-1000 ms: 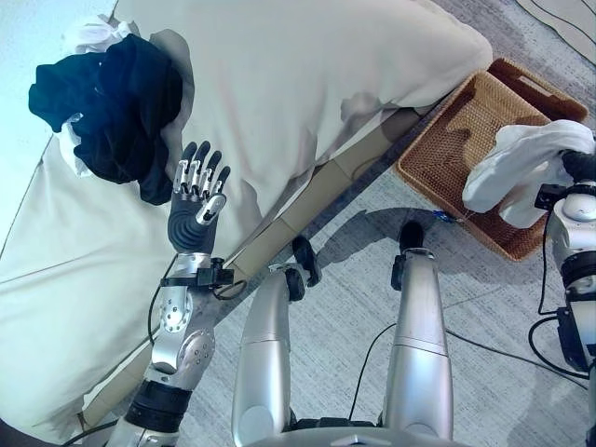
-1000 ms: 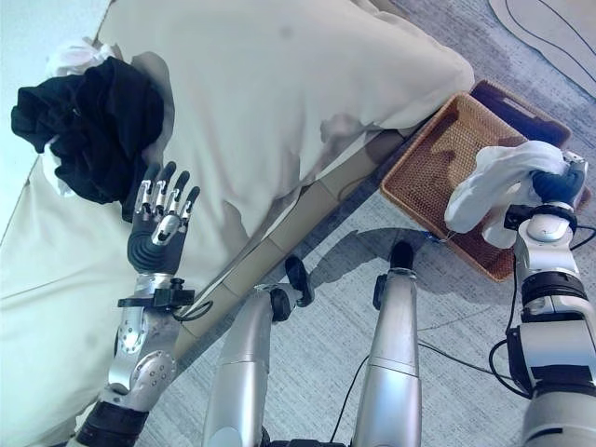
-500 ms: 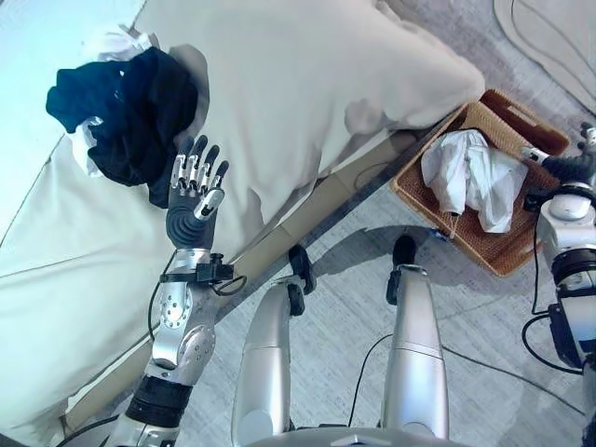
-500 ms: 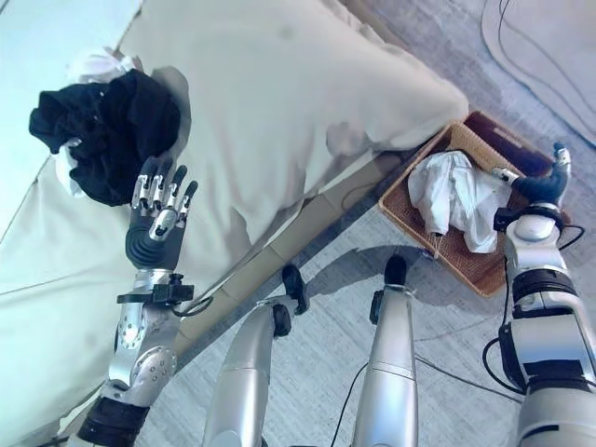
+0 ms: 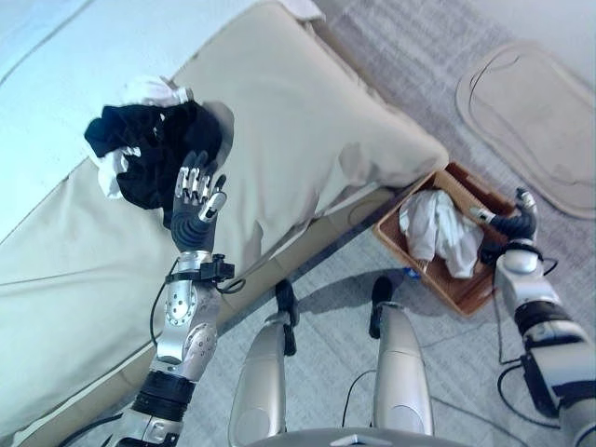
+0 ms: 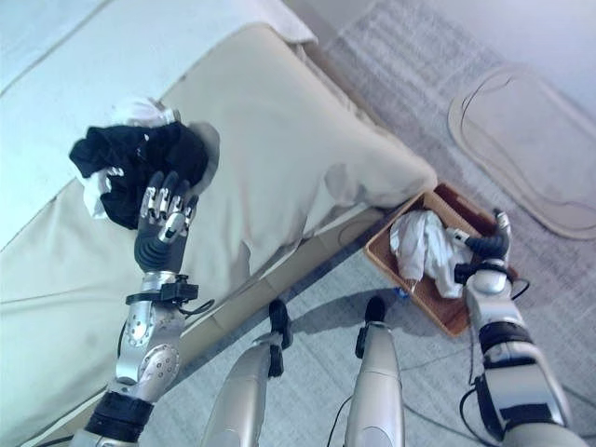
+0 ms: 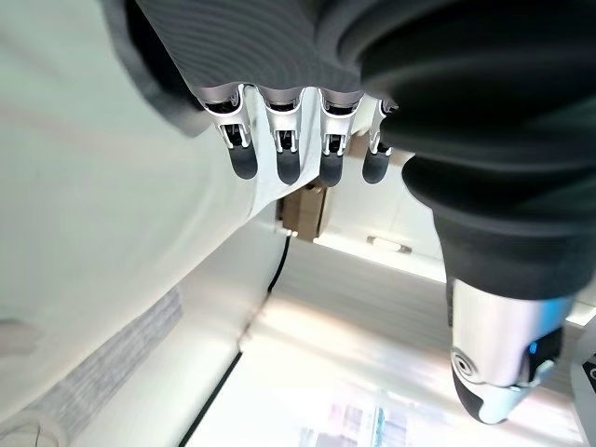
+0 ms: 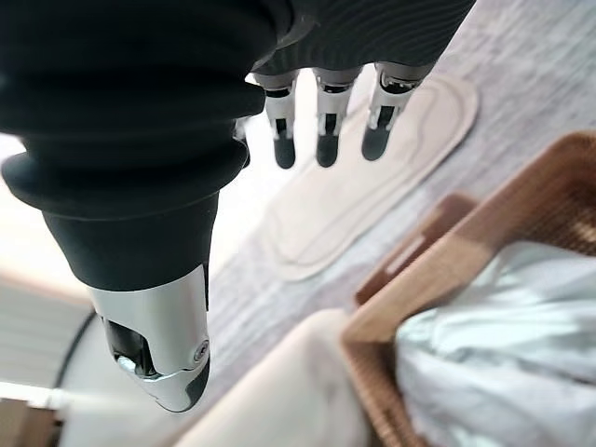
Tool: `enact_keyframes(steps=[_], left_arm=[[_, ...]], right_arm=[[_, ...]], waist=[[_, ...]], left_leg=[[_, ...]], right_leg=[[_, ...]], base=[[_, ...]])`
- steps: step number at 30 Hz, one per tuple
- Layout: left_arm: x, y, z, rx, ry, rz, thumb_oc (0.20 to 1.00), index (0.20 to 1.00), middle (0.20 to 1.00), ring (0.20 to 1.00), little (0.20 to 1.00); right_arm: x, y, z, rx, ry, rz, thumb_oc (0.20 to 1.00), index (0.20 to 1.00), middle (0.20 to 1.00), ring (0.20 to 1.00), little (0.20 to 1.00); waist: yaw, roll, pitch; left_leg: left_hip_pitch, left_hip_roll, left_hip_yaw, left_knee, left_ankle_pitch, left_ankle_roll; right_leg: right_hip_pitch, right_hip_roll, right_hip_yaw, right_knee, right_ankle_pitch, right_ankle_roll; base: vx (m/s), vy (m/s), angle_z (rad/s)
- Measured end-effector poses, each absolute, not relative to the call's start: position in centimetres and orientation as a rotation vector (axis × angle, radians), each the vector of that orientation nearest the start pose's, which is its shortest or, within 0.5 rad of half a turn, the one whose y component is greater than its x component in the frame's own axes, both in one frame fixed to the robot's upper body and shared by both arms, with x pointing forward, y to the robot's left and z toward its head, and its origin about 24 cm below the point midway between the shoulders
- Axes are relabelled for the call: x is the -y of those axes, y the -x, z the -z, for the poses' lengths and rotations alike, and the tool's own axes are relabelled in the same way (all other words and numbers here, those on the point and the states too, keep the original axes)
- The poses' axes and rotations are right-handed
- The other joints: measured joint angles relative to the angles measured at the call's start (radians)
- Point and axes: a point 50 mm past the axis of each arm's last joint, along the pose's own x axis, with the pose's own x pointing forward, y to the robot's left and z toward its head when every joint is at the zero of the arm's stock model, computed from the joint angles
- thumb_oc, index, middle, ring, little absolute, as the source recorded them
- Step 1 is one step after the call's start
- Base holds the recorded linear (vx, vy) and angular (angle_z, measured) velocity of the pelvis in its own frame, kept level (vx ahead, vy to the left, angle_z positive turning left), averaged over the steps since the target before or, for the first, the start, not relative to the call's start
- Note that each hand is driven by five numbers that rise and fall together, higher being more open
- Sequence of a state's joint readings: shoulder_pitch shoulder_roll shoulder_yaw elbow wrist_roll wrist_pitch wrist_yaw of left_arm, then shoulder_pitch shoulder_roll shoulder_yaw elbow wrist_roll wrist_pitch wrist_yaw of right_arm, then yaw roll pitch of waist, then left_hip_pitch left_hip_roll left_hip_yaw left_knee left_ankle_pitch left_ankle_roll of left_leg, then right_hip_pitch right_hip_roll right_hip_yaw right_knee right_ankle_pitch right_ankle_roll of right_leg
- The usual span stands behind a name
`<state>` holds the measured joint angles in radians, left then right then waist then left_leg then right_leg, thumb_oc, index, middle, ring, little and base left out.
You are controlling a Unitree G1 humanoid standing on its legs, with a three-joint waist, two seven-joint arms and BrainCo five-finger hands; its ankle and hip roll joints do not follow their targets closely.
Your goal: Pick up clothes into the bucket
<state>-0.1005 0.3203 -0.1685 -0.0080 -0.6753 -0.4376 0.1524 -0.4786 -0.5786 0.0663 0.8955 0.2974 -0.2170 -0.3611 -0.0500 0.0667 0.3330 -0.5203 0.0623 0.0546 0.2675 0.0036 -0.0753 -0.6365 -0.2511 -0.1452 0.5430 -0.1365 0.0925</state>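
A pile of black clothes (image 5: 149, 154) with some white cloth under it lies on the beige bed (image 5: 307, 121). My left hand (image 5: 193, 200) is raised just in front of that pile, fingers straight and open, holding nothing. A white garment (image 5: 436, 228) lies inside the brown wicker basket (image 5: 461, 289) on the floor beside the bed. My right hand (image 5: 507, 222) hovers over the basket's right side, open and empty; its fingers (image 8: 321, 130) point away from the basket.
The basket stands on grey carpet (image 5: 326, 307) against the bed's wooden base. A beige oval mat (image 5: 526, 102) lies on the floor beyond the basket. The bed's edge runs diagonally between my left hand and the basket.
The right hand has let go of the white garment, which now lies in the basket. The camera has tilted, shifting the whole scene. The left hand stays raised by the black pile.
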Motion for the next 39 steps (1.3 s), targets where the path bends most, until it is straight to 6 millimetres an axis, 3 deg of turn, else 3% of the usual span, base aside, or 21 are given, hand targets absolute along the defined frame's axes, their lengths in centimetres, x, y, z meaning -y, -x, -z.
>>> enact_keyframes(steps=[3, 10, 14, 18, 23, 24, 25, 26, 27, 28, 29, 30, 31, 33, 34, 35, 36, 37, 39], left_arm=[[-19.1, -26.2, -8.5, 0.352, 0.353, -0.082, 1.000, 1.000, 1.000, 1.000, 1.000], [-21.0, -24.8, -5.2, 0.229, 0.229, -0.179, 1.000, 1.000, 1.000, 1.000, 1.000], [-21.5, -24.0, -4.4, 0.190, 0.195, -0.190, 1.000, 1.000, 1.000, 1.000, 1.000], [-21.4, -24.0, -4.1, 0.173, 0.185, -0.184, 1.000, 1.000, 1.000, 1.000, 1.000], [-21.9, -23.9, -2.7, 0.101, 0.043, -0.176, 1.000, 1.000, 1.000, 1.000, 1.000], [-21.9, -24.0, -2.8, 0.104, 0.016, -0.166, 1.000, 1.000, 1.000, 1.000, 1.000], [-21.7, -24.1, -2.6, 0.092, -0.028, -0.152, 1.000, 1.000, 1.000, 1.000, 1.000], [-21.5, -24.0, -2.4, 0.085, -0.040, -0.149, 1.000, 1.000, 1.000, 1.000, 1.000], [-21.4, -24.2, -2.0, 0.068, -0.073, -0.144, 1.000, 1.000, 1.000, 1.000, 1.000], [-21.5, -24.1, -1.8, 0.056, -0.083, -0.144, 1.000, 1.000, 1.000, 1.000, 1.000], [-21.7, -24.3, -2.0, 0.064, -0.103, -0.145, 1.000, 1.000, 1.000, 1.000, 1.000], [-21.8, -24.5, -2.1, 0.066, -0.124, -0.140, 1.000, 1.000, 1.000, 1.000, 1.000], [-21.9, -24.5, -2.2, 0.063, -0.147, -0.135, 1.000, 1.000, 1.000, 1.000, 1.000], [-22.6, -24.5, -2.3, 0.060, -0.176, -0.140, 1.000, 1.000, 1.000, 1.000, 1.000], [-23.1, -24.6, -2.7, 0.068, -0.234, -0.143, 1.000, 1.000, 1.000, 1.000, 1.000], [-23.2, -24.6, -2.8, 0.072, -0.252, -0.141, 1.000, 1.000, 1.000, 1.000, 1.000], [-23.3, -24.8, -3.0, 0.082, -0.286, -0.141, 1.000, 1.000, 1.000, 1.000, 1.000], [-23.2, -25.0, -3.2, 0.088, -0.290, -0.143, 1.000, 1.000, 1.000, 1.000, 1.000], [-23.0, -25.2, -3.3, 0.099, -0.312, -0.142, 1.000, 1.000, 1.000, 1.000, 1.000]], right_arm=[[29.6, -30.0, -4.2, -0.055, 0.269, 0.501, 1.000, 1.000, 1.000, 1.000, 1.000], [26.8, -27.1, 0.1, -0.145, 0.171, 0.418, 1.000, 1.000, 1.000, 1.000, 1.000], [26.8, -25.2, 1.6, -0.192, 0.155, 0.402, 1.000, 1.000, 1.000, 1.000, 1.000], [27.3, -24.4, 1.5, -0.177, 0.125, 0.432, 1.000, 1.000, 1.000, 1.000, 1.000], [27.1, -23.5, 1.8, -0.178, 0.078, 0.442, 1.000, 1.000, 1.000, 1.000, 1.000], [27.1, -23.3, 2.0, -0.185, 0.058, 0.447, 1.000, 1.000, 1.000, 1.000, 1.000], [27.1, -22.8, 2.2, -0.183, 0.022, 0.468, 1.000, 1.000, 1.000, 1.000, 1.000], [27.3, -22.5, 2.2, -0.187, 0.018, 0.473, 1.000, 1.000, 1.000, 1.000, 1.000], [27.2, -22.2, 2.4, -0.192, 0.015, 0.464, 1.000, 1.000, 1.000, 1.000, 1.000], [27.0, -21.9, 2.8, -0.210, 0.014, 0.456, 1.000, 1.000, 1.000, 1.000, 1.000], [26.4, -21.7, 3.2, -0.223, 0.012, 0.432, 1.000, 1.000, 1.000, 1.000, 1.000], [26.1, -21.6, 3.4, -0.235, 0.013, 0.417, 1.000, 1.000, 1.000, 1.000, 1.000], [25.7, -21.2, 3.9, -0.254, 0.009, 0.402, 1.000, 1.000, 1.000, 1.000, 1.000], [25.0, -20.8, 4.4, -0.269, -0.015, 0.385, 1.000, 1.000, 1.000, 1.000, 1.000], [24.5, -20.8, 4.4, -0.265, -0.024, 0.362, 1.000, 1.000, 1.000, 1.000, 1.000], [24.4, -20.8, 4.4, -0.264, -0.028, 0.356, 1.000, 1.000, 1.000, 1.000, 1.000], [24.3, -20.7, 4.4, -0.264, -0.047, 0.357, 1.000, 1.000, 1.000, 1.000, 1.000], [24.2, -20.7, 4.5, -0.266, -0.052, 0.358, 1.000, 1.000, 1.000, 1.000, 1.000], [23.8, -20.6, 4.7, -0.271, -0.067, 0.355, 1.000, 1.000, 1.000, 1.000, 1.000]], waist=[[-0.015, -0.019, -0.011], [-0.011, -0.041, -0.035], [0.015, -0.047, -0.057], [0.012, -0.047, -0.073], [0.007, -0.070, -0.135], [0.003, -0.084, -0.140], [0.001, -0.096, -0.141], [-0.009, -0.093, -0.143], [-0.020, -0.094, -0.140], [-0.020, -0.100, -0.151], [-0.027, -0.099, -0.153], [-0.034, -0.103, -0.149], [-0.044, -0.105, -0.148], [-0.044, -0.108, -0.142], [-0.050, -0.110, -0.136], [-0.053, -0.111, -0.134], [-0.083, -0.118, -0.122], [-0.093, -0.125, -0.115], [-0.112, -0.146, -0.103]], left_leg=[[0.091, 0.006, -0.013, -0.058, 0.016, 0.006], [0.280, 0.016, -0.063, -0.160, 0.038, 0.002], [0.353, 0.015, -0.104, -0.161, 0.033, 0.006], [0.358, 0.007, -0.108, -0.154, 0.026, 0.018], [0.369, -0.015, -0.074, -0.167, 0.010, 0.025], [0.372, -0.036, -0.062, -0.139, 0.001, 0.031], [0.366, -0.059, 0.008, -0.075, -0.030, 0.095], [0.372, -0.054, 0.017, -0.079, -0.035, 0.095], [0.380, -0.079, 0.046, -0.019, -0.071, 0.106], [0.391, -0.082, 0.051, -0.028, -0.088, 0.098], [0.396, -0.102, 0.046, -0.020, -0.100, 0.128], [0.399, -0.102, 0.026, -0.019, -0.102, 0.134], [0.410, -0.103, 0.014, -0.031, -0.101, 0.136], [0.417, -0.099, -0.007, -0.077, -0.088, 0.151], [0.413, -0.096, -0.031, -0.113, -0.066, 0.146], [0.411, -0.097, -0.035, -0.123, -0.063, 0.150], [0.404, -0.103, -0.063, -0.139, -0.049, 0.136], [0.403, -0.105, -0.063, -0.144, -0.053, 0.130], [0.405, -0.123, -0.054, -0.168, -0.028, 0.165]], right_leg=[[0.098, 0.006, -0.031, -0.048, -0.002, 0.001], [0.339, 0.025, -0.110, -0.167, 0.000, 0.008], [0.470, 0.030, -0.161, -0.222, -0.006, 0.014], [0.547, 0.010, -0.228, -0.239, -0.004, 0.016], [0.559, -0.016, -0.226, -0.265, -0.003, 0.026], [0.554, -0.038, -0.223, -0.263, 0.007, 0.045], [0.569, -0.073, -0.235, -0.227, 0.012, 0.053], [0.571, -0.081, -0.223, -0.192, 0.011, 0.053], [0.509, -0.132, -0.160, -0.036, 0.036, 0.046], [0.496, -0.135, -0.130, -0.009, 0.063, 0.045], [0.456, -0.135, -0.058, 0.069, 0.135, 0.013], [0.428, -0.134, -0.021, 0.124, 0.166, 0.004], [0.397, -0.130, 0.014, 0.154, 0.162, 0.012], [0.360, -0.065, 0.055, 0.064, 0.113, 0.040], [0.352, -0.003, 0.077, -0.081, 0.096, 0.061], [0.354, 0.013, 0.081, -0.130, 0.096, 0.067], [0.343, 0.072, 0.136, -0.256, 0.099, 0.081], [0.345, 0.081, 0.140, -0.302, 0.106, 0.087], [0.334, 0.079, 0.137, -0.385, 0.127, 0.090]], base=[[0.15, -0.040, 0.15], [0.15, -0.043, 0.22], [0.14, -0.004, 0.33], [0.04, 0.123, 0.43], [0.11, 0.247, 0.07], [0.20, 0.534, 0.12], [0.10, 0.306, 0.16], [0.06, 0.300, 0.25], [0.02, 0.147, 0.15], [0.06, 0.155, 0.12], [0.10, 0.070, 0.17], [0.07, 0.018, 0.38], [0.13, -0.013, 0.39], [0.17, -0.066, 0.22], [0.18, -0.102, 0.20], [0.25, -0.145, 0.52], [0.18, -0.104, 0.58], [0.18, -0.114, 0.80], [0.12, -0.117, 0.56]])
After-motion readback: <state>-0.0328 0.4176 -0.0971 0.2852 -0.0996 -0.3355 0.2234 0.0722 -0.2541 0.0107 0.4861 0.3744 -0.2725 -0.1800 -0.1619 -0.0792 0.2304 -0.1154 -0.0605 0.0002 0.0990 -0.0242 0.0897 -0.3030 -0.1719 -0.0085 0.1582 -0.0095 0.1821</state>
